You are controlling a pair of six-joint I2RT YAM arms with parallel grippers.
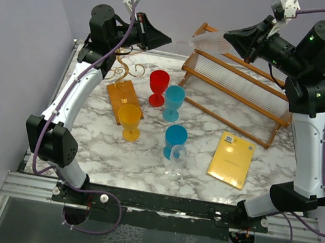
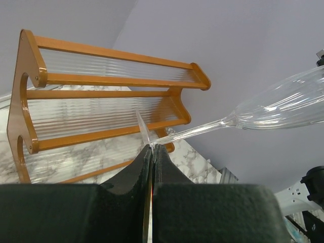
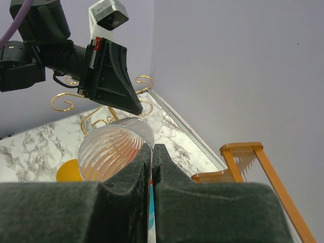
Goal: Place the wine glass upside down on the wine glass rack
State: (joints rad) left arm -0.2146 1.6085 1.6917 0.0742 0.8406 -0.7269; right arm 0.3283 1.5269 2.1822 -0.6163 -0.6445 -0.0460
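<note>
High above the far side of the desk (image 1: 113, 154), we see the wine glass (image 2: 278, 104), clear and ribbed, held in the air between the two arms and touching nothing below. Its long axis lies nearly level and runs from arm to arm, with the foot toward the left arm and the open mouth toward the right. It is therefore on its side, neither upright nor inverted.

The left fingers (image 2: 135, 174) are closed to a hairline gap on the edge of the foot disc. The right fingers (image 3: 134, 174) are closed in the same way and pinch the rim of the bowl. We judge the step in hand to be a mid-air transfer, with both arms sharing the glass.

The wine glass rack (image 1: 122, 72), gold wire on a small wooden base, stands below the left arm. In our judgement the next move calls for one pair of fingers to let go, probably those on the rim. The other pair can then swing the mouth downward and lower it over a curled wire arm.

Farther out on the desk stand a red glass (image 1: 159, 83), a yellow glass (image 1: 130, 118) and a slatted wooden rack (image 1: 237, 87).
</note>
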